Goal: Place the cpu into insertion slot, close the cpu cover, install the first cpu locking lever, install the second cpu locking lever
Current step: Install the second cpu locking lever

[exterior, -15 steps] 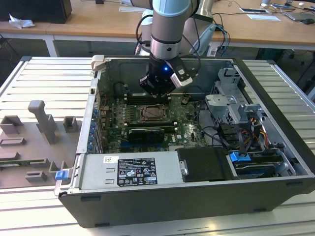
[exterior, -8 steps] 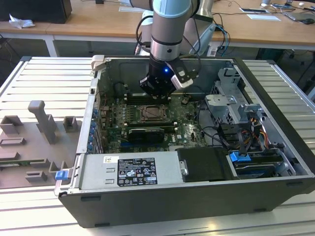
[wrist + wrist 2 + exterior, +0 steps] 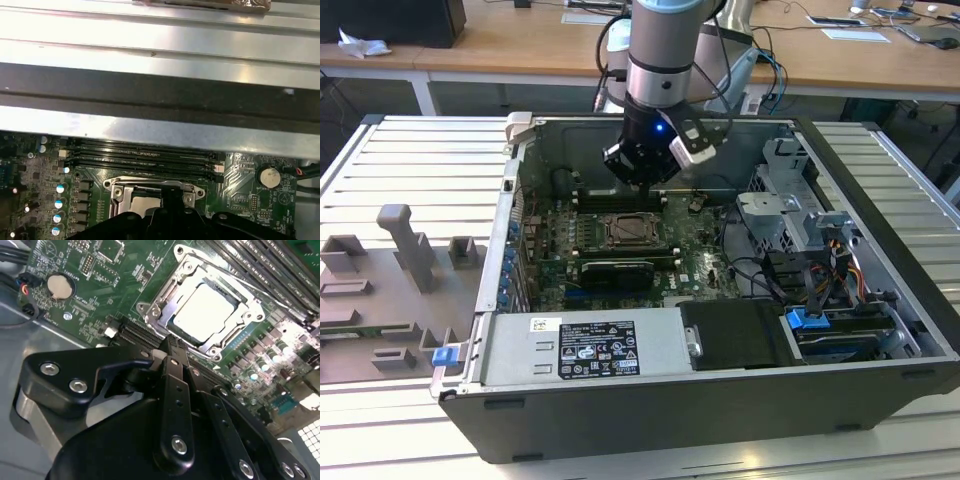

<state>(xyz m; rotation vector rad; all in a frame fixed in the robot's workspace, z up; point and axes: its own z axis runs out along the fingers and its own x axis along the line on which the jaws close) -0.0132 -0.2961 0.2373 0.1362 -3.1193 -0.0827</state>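
Item, the fingers (image 3: 170,347): we see the black pair drawn together to a narrow tip with nothing between them, hovering just above the near edge of the socket.

Item, the cpu (image 3: 206,310): directly ahead of the fingers, seated flat in the insertion slot (image 3: 150,315), its pale metal face showing through the window of the cpu cover (image 3: 235,332), which lies down over it. We judge the chip light, rigid and smooth-faced, its underside contacts fragile; hold belongs on opposite edges, never the face.

Item, the cover: thin stiff sheet metal, hinged, best pushed on its frame rim. In the second wrist view we cannot tell whether the locking levers are latched.

Item, memory slots (image 3: 142,155): long, dark, beyond the socket from the fingers.

Item, computer case (image 3: 650,420): open, on the table (image 3: 380,160), enclosing all of the above.
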